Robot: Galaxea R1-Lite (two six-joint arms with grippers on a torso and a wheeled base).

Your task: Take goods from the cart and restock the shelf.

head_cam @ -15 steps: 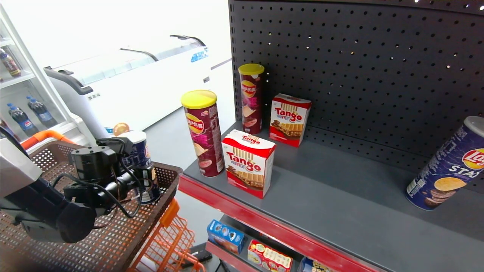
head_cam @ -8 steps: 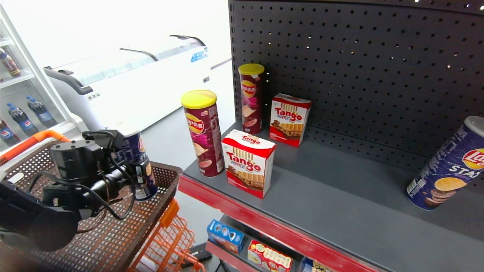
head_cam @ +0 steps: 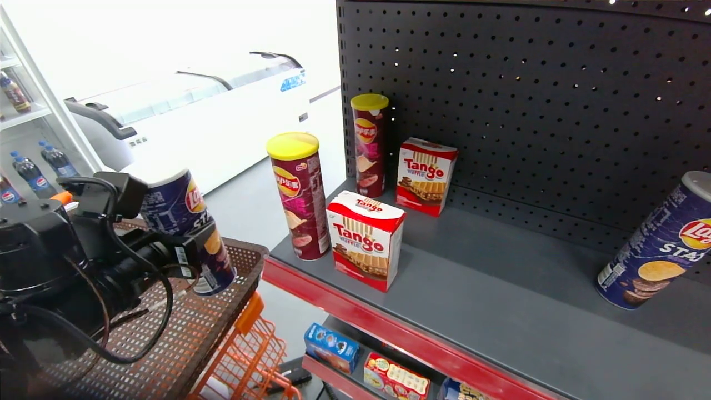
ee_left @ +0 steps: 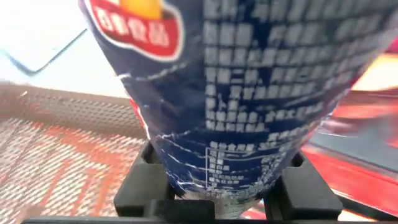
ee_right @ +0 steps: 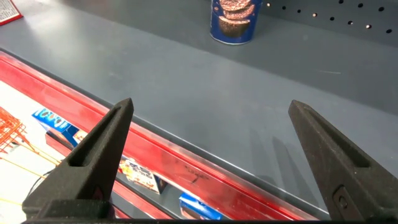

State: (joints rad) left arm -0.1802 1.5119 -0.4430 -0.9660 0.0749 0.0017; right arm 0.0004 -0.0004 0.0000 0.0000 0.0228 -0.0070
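Can [head_cam: 180, 214] — dark blue, pale lid, tilted — pinched by left gripper [ee_left: 222, 193] over cart [head_cam: 247, 258]; maroon can [head_cam: 300, 205], wafer box [head_cam: 364, 239] at 3 o'clock; right gripper [ee_right: 210, 106] spread.

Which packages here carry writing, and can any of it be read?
Held blue can: round logo, big white letters partly covered; fine print blurred.
Front wafer box, rear wafer box: large red brand word, clear.
Front maroon can, rear maroon can: logo characters too small.
Leaning blue can: logo, white letters cut off.
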